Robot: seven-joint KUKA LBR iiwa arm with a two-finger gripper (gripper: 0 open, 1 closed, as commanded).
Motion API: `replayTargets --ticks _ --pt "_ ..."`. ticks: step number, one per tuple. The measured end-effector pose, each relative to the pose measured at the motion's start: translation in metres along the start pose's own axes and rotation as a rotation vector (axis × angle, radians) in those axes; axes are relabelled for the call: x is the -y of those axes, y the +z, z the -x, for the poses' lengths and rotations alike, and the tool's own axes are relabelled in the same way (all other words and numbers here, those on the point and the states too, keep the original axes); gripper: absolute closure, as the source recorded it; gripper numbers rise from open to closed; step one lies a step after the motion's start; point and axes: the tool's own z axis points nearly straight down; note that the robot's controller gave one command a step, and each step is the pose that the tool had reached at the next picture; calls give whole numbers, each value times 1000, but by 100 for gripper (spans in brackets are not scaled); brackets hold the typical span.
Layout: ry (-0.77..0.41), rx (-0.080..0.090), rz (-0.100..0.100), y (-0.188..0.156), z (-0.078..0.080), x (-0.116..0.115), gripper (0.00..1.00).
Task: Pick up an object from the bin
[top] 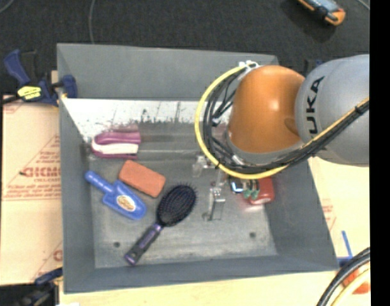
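Grey bin (pixel 201 242) holds my gripper (pixel 212 203) low beside the black hairbrush (pixel 171 213), perhaps lining up; jaws open or closed, I cannot tell.

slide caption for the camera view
Gripper down in the bin, between a black hairbrush and a red object.

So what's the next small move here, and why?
Probably nudge toward the view's left, over the black brush. The gripper hangs over bare bin floor, between that brush and a red thing half hidden under the arm; the brush lies unobstructed.
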Motion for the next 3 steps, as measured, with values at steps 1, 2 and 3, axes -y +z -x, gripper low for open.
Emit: replayTargets --ticks 1,2,3 --pt "2 6 1 -4 1 0 0" --pt "-285 10 -1 89 8 -35 0" --pt "-548 14 -3 80 -7 -73 0"
